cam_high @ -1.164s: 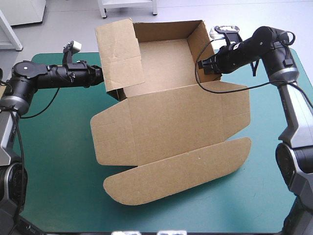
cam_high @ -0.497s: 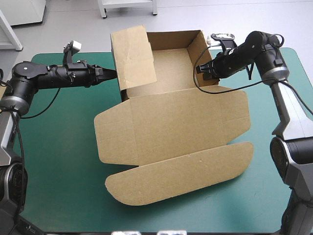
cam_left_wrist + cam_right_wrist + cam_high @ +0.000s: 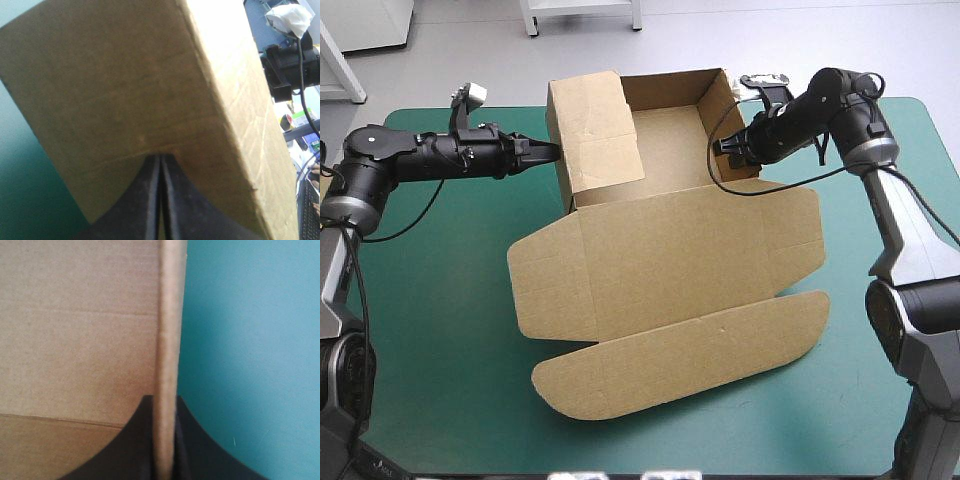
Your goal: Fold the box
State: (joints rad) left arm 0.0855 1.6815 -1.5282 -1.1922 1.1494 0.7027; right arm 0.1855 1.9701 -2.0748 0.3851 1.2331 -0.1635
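The brown box (image 3: 670,260) lies mid-table, its tray at the far side with walls raised and its lid flat toward the near edge. The tall left wall (image 3: 595,130) stands upright. My left gripper (image 3: 552,150) is shut, and its tip presses that wall's outer face; in the left wrist view the left gripper (image 3: 160,159) meets the board (image 3: 125,90) as one point. My right gripper (image 3: 726,148) is shut on the right wall (image 3: 720,100). In the right wrist view the right gripper (image 3: 165,402) has the wall's edge (image 3: 170,315) between its fingers.
Bare teal-green cover (image 3: 430,300) lies left of the box and along the near edge. The lid's rounded front flap (image 3: 680,360) reaches toward the table's front. Past the box, the left wrist view shows the right arm (image 3: 290,65).
The box's left wall has tipped to the right, pushed by my left gripper. My right gripper has moved left and down with the right wall in it.
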